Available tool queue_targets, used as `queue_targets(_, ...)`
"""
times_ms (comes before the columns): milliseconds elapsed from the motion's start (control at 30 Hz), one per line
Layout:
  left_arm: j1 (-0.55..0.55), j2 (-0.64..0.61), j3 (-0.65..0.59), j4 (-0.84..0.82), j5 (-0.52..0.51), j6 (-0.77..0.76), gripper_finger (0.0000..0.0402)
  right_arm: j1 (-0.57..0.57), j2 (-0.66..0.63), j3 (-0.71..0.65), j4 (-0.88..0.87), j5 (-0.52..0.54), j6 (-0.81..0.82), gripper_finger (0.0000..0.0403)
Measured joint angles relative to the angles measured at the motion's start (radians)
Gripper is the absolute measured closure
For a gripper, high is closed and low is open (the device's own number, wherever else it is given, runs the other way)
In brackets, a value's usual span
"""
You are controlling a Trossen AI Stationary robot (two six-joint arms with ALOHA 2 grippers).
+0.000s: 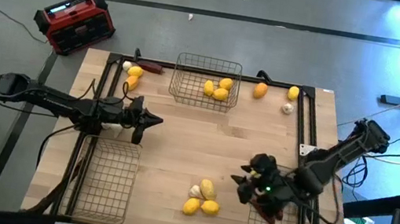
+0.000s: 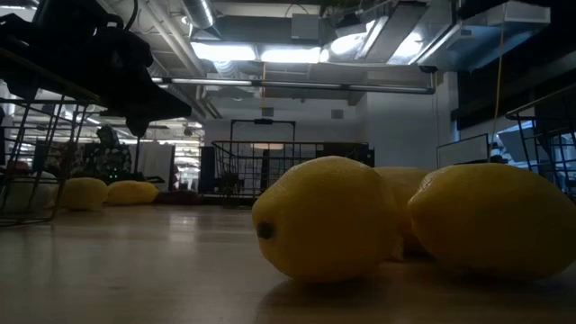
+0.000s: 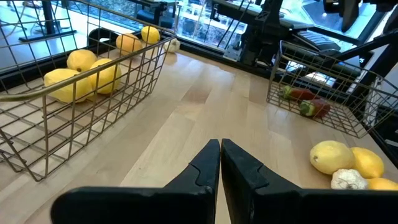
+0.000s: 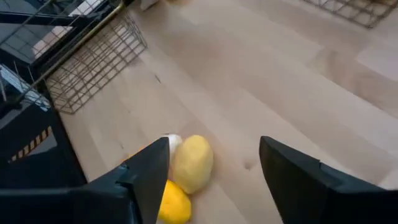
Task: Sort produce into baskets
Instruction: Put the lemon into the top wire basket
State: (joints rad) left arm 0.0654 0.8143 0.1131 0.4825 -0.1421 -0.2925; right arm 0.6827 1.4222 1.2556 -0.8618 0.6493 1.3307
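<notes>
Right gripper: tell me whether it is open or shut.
Open. The right gripper has its fingers spread apart with nothing between them, above the lemons.

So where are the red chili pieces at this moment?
The red chili pieces lie inside the wire basket at the table's near right corner in the high view, beside the right claw; the left wrist view shows them best.

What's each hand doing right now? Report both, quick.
Left hand: closed, holding nothing, above bare table near the back basket.
Right hand: open, empty, above the lemons at the table's front.
</notes>
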Motion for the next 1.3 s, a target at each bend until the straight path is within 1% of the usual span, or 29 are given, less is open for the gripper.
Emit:
queue_targets(167, 0.0, 0.0, 0.0, 0.0, 0.0, 0.0, 0.0389, -0.101, 0.05, 0.0, 0.201, -0.145, -0.172, 0.0096)
queue_targets(233, 0.0, 0.0, 0.0, 0.0, 0.0, 0.0, 0.0389, -0.129, 0.07, 0.0, 0.253, -0.195, -0.235, 0.0077)
queue_targets(367, 0.0, 0.0, 0.0, 0.0, 0.0, 0.0, 0.0389, -0.162, 0.117, 0.0, 0.293, -0.262, -0.263, 0.0057)
queue_targets(467, 0.0, 0.0, 0.0, 0.0, 0.0, 0.0, 0.0389, -0.176, 0.159, 0.0, 0.292, -0.312, -0.265, 0.0054)
queue_targets(733, 0.0, 0.0, 0.0, 0.0, 0.0, 0.0, 0.0389, -0.181, 0.277, -0.001, 0.348, -0.39, -0.265, 0.0054)
queue_targets(900, 0.0, 0.0, 0.0, -0.001, 0.0, 0.0, 0.0389, -0.181, 0.334, -0.001, 0.329, -0.407, -0.264, 0.0054)
queue_targets(1300, 0.0, 0.0, 0.0, -0.001, 0.0, 0.0, 0.0389, -0.181, 0.445, -0.001, 0.344, -0.422, -0.263, 0.0054)
